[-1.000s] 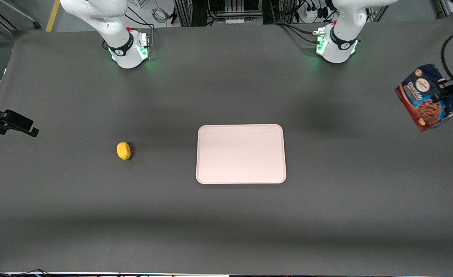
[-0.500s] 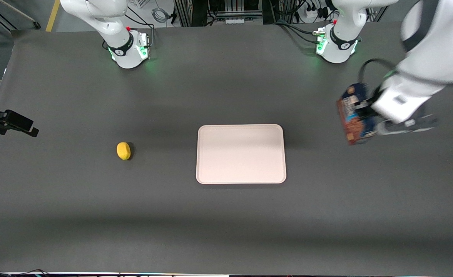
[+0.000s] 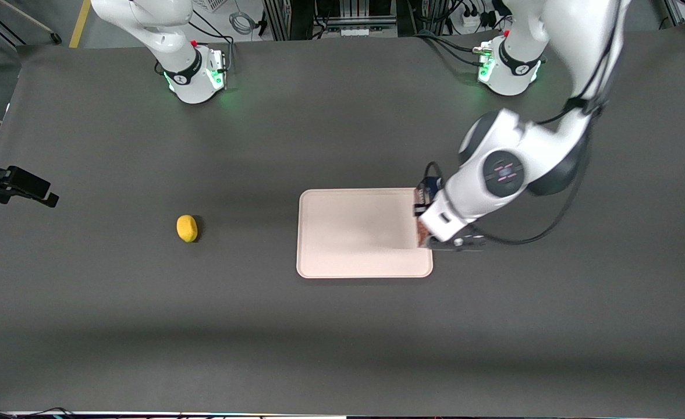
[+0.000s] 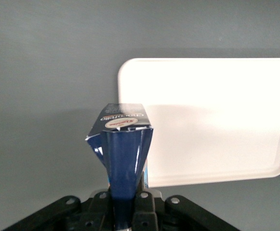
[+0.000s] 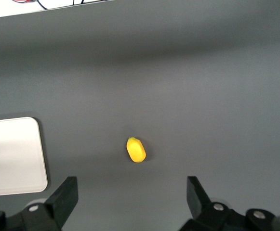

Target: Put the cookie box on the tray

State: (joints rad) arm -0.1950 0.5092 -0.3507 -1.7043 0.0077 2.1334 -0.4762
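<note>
Since a second ago, when it hung out at the working arm's end of the counter, the hand has swung in with the cookie box pinched narrow between its fingers, and now sits over the tray edge nearest the working arm. Half a second back it was still well clear of the tray. Transport looks nearly done; judging from this, what's left is a bit more travel inward, lowering, then release.

Wrist view: box held edge-on, crumpled top flap toward the tray, box straddling the tray's rim line, not yet centred.

Hidden: in the front view the arm's wrist covers almost the whole box, only a brown-red and blue sliver shows. Can't tell height above the tray, or whether the box touches it. Fingertips visible at the wrist frame edge.

Yellow lemon-like object lies toward the parked arm's end, well apart from the tray, unmoved.
</note>
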